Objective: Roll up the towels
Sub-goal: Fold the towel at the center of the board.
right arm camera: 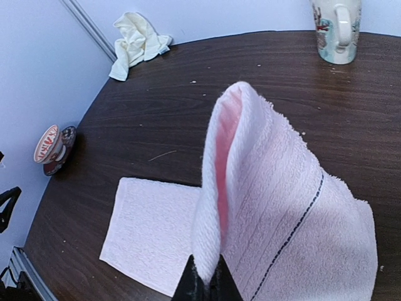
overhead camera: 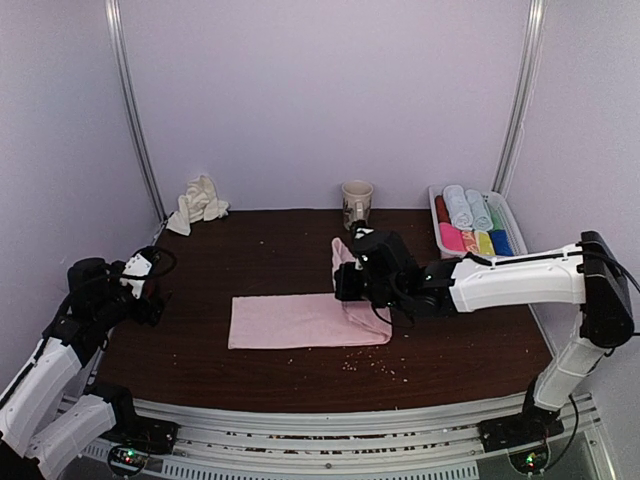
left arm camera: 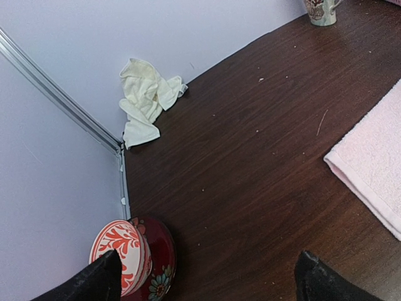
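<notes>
Right fingers (right arm camera: 188, 288) clamped on pale pink towel (right arm camera: 282, 207) edge, raised above desk (right arm camera: 156, 113); left fingers (left arm camera: 94, 282) spread wide, holding nothing.

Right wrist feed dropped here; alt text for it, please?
The shut right gripper pinches the pale pink towel, a fold raised above its flat half on the dark table. A mug stands far right; a crumpled cream towel lies far left.
</notes>
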### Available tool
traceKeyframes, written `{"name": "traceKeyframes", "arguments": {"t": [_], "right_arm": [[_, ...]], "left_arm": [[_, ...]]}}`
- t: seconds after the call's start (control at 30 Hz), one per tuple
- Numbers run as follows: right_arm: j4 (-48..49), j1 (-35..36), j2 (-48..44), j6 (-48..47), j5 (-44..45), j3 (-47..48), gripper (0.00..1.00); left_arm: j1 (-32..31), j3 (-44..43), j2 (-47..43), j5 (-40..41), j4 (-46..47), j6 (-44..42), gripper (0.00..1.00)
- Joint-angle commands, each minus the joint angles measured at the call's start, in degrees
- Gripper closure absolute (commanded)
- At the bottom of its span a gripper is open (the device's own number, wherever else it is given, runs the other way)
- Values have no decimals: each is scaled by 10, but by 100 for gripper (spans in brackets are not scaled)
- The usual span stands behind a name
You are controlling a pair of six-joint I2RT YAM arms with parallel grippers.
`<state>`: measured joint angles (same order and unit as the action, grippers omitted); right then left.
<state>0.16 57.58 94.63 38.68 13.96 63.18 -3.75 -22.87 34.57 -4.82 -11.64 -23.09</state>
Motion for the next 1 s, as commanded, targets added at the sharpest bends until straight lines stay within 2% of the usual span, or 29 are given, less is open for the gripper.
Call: {"name": "traceKeyframes", "arguments": {"t": [0.0,0.37,0.97], "right_arm": [[6,26,46,-15,5,58,100],[-5,66,157,-18,-2,182,100],[8,82,283,-17,-16,260,100]], "left_arm": [[4,5,-1,4,20,-6,2],[4,6,-3,4,19,-6,2],[4,6,-3,3,19,-7,2]]}}
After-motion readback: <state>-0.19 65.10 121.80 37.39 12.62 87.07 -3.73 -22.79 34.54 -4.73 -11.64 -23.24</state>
